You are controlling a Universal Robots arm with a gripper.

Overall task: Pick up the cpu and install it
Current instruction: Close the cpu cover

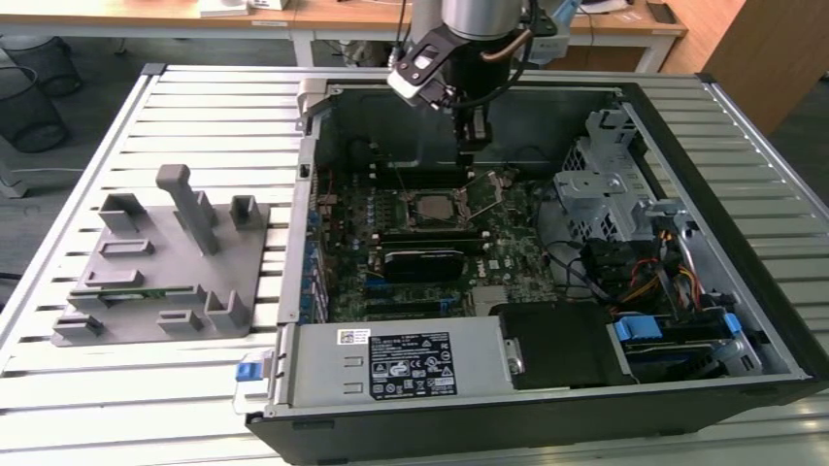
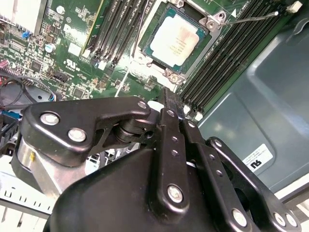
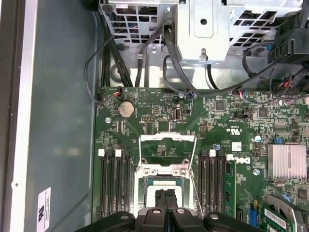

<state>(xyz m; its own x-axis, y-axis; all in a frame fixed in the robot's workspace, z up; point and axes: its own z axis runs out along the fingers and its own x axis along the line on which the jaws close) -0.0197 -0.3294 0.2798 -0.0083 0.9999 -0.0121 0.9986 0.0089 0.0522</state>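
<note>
Closest to the lens were the jaws, and they looked clenched tight with nothing between them. They hung low inside the computer case (image 1: 557, 116), just beside the socket (image 2: 171, 75) and not touching the chip.

So the cpu (image 2: 177, 41) was already lying in its socket on the motherboard (image 3: 231, 125), silver top up. The hold-down plate (image 3: 167, 145) was swung open and the wire lever (image 2: 251, 18) stuck out to one side.

My read: the seating is where it counts. You want the chip dead flat and square in the frame, no sideways nudging over the pins, and the arm kept off that lever. It looked level to me, though I couldn't check the corner notches.

As for writing, a white sticker (image 2: 256, 157) sat on the case wall, a black label (image 1: 414, 364) on the power supply (image 1: 317, 364), and white print ran all over the board. Not quoting any of it.
</note>
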